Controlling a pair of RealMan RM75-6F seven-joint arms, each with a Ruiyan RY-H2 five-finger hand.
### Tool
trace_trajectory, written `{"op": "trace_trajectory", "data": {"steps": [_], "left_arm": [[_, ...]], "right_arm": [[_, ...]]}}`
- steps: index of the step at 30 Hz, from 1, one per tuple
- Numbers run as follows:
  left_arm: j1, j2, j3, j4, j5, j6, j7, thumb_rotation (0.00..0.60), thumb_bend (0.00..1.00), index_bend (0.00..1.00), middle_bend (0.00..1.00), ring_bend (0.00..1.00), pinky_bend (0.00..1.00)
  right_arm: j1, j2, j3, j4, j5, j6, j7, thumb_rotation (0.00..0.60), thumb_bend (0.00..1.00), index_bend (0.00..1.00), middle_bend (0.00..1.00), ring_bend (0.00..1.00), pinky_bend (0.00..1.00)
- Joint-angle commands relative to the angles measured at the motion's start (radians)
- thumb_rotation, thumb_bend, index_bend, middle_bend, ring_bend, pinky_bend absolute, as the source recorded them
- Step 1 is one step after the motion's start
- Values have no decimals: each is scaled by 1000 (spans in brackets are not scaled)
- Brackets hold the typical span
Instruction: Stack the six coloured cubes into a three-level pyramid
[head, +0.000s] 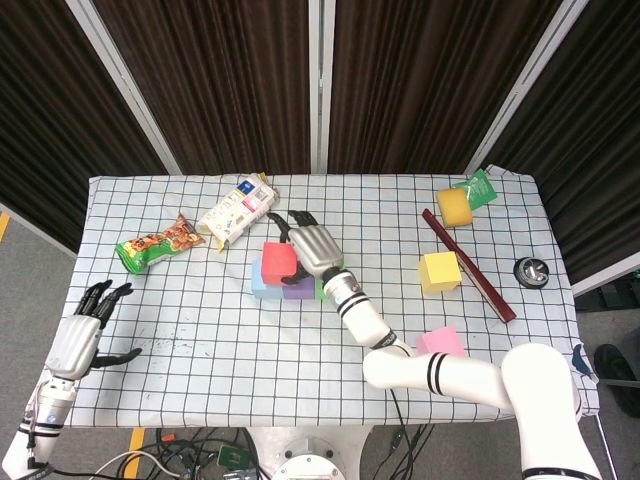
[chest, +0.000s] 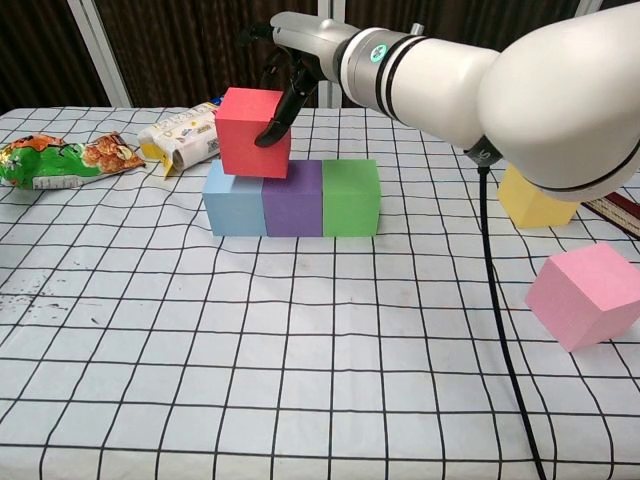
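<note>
A blue cube (chest: 233, 198), a purple cube (chest: 293, 197) and a green cube (chest: 351, 196) stand in a touching row on the checked cloth. My right hand (chest: 298, 55) grips a red cube (chest: 253, 132) from behind and above, slightly tilted over the blue-purple seam. From the head view the red cube (head: 279, 260) sits beside the right hand (head: 316, 246), over the blue cube (head: 259, 283). A yellow cube (chest: 535, 198) and a pink cube (chest: 585, 295) lie apart to the right. At the table's near left corner my left hand (head: 76, 342) hangs with fingers apart, holding nothing.
A green snack bag (head: 158, 243) and a white carton (head: 236, 210) lie behind and left of the row. At the far right are a yellow sponge (head: 455, 206), a dark red stick (head: 468, 264) and a small black round thing (head: 530, 271).
</note>
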Motion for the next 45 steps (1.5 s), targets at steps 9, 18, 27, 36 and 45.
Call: {"op": "trace_trajectory", "data": {"steps": [9,18,27,36,45], "left_arm": [[-1,-2,3,4,-2,-11,-8,600,0,84,175,1,30],[-5,-5,1,2,-3,-20,-1,600,0,84,176,1,30],[-8,-3,2,-1,-3,-29,-5,600,0,84,175,1,30],[-12,0,7,4,3,-34,-24,600,0,83,175,1,30],[-12,-4,6,15,2,-33,-37,600,0,83,175,1,30]], "right_arm": [[-12,11,-4,-1,-17,-30,14,600,103,0,451,38,0],[-14,20,-9,11,-51,-65,39,600,108,0,451,38,0],[-17,14,-13,20,-78,-79,62,600,108,0,451,38,0],[-12,1,-11,37,-66,-77,52,600,108,0,451,38,0],[-17,-8,-12,65,-120,-84,88,600,108,0,448,39,0]]}}
